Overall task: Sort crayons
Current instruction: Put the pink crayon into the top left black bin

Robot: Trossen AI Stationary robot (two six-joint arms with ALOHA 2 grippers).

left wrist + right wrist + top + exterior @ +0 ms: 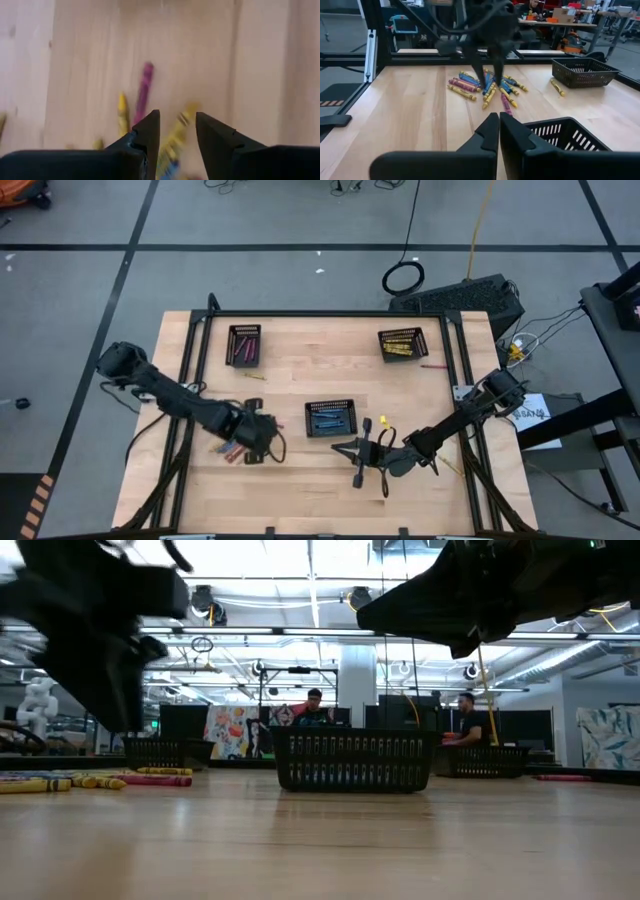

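A pile of loose crayons (pixel 485 85) in blue, magenta and yellow lies on the table's near left (pixel 230 450). My left gripper (pixel 177 122) hangs open over the pile, fingers pointing down (pixel 490 67), nothing between them. A magenta crayon (pixel 144 92) and yellow ones (pixel 122 111) lie flat on the wood below it. My right gripper (pixel 499 125) is shut and empty, held level above the table's near middle (pixel 358 452), beside the middle black tray (pixel 330 418) with blue crayons.
A black tray (pixel 244 345) with pink crayons stands at the far left, another (pixel 402 342) with yellow ones at the far right. Single crayons lie apart: a yellow one (pixel 255 376), a yellow one (pixel 383 423) and a pink one (pixel 432 365). People sit beyond the table (pixel 315 710).
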